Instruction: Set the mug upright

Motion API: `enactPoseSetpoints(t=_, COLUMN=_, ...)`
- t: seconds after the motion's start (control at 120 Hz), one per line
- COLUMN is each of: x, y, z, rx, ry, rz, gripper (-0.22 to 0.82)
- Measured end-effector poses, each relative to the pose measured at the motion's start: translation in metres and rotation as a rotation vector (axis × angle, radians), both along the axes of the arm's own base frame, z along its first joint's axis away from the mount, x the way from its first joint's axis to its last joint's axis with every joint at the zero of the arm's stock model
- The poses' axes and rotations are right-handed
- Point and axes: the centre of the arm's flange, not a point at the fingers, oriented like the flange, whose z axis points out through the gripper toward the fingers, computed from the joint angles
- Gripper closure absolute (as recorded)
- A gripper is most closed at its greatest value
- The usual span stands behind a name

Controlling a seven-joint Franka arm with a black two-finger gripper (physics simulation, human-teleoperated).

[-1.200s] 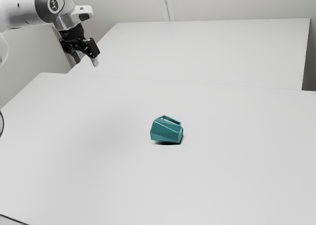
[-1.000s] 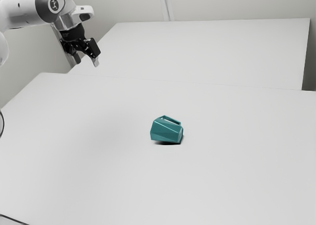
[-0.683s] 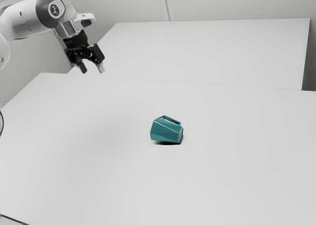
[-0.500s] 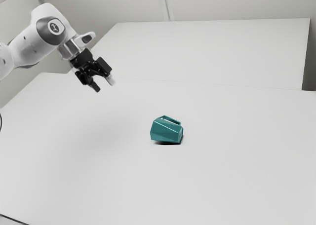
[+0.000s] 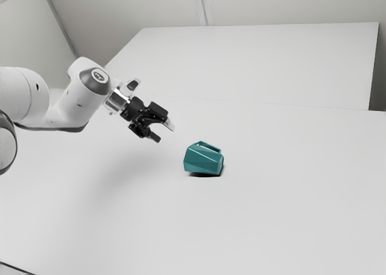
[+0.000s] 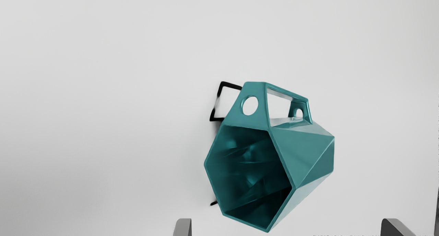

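Teal mug (image 5: pixel 204 159) is lying sideways, mouth facing the exterior view's left. Gripper (image 5: pixel 164 134) is hovering near, open, presumably to straddle it.

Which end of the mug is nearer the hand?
The open end: the wrist view looks into the mug through it, while the other end points away from the hand.

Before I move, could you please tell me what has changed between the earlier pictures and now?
The gripper has come down and toward the exterior view's right, nearer the mug, jaws open; nothing was taken hold of or let go. The mug still lies on its side.
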Motion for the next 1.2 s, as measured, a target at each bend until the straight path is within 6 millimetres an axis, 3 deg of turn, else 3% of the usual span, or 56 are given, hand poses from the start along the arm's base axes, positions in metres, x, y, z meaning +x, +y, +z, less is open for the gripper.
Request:
enactPoseSetpoints(t=0.067, x=-0.007, y=-0.011, z=-0.016, rx=-0.03, ry=0.015, rz=-0.002, gripper=0.0)
enactPoseSetpoints(t=0.258, x=-0.006, y=-0.042, z=-0.033, rx=-0.079, ry=-0.009, rz=-0.024, gripper=0.0)
enactPoseSetpoints(t=0.408, x=-0.004, y=-0.055, z=-0.058, rx=-0.123, ry=-0.003, rz=-0.02, gripper=0.0)
enactPoseSetpoints(t=0.758, x=-0.002, y=-0.068, z=-0.067, rx=-0.204, ry=-0.035, rz=-0.004, gripper=0.01)
enactPoseSetpoints(t=0.825, x=-0.002, y=-0.069, z=-0.067, rx=-0.211, ry=-0.04, rz=-0.007, gripper=0.11)
enactPoseSetpoints(t=1.008, x=-0.002, y=-0.069, z=-0.067, rx=-0.218, ry=-0.058, rz=-0.022, gripper=0.52)
enactPoseSetpoints(t=1.2, x=-0.002, y=-0.072, z=-0.061, rx=-0.225, ry=-0.089, rz=-0.056, gripper=0.7)
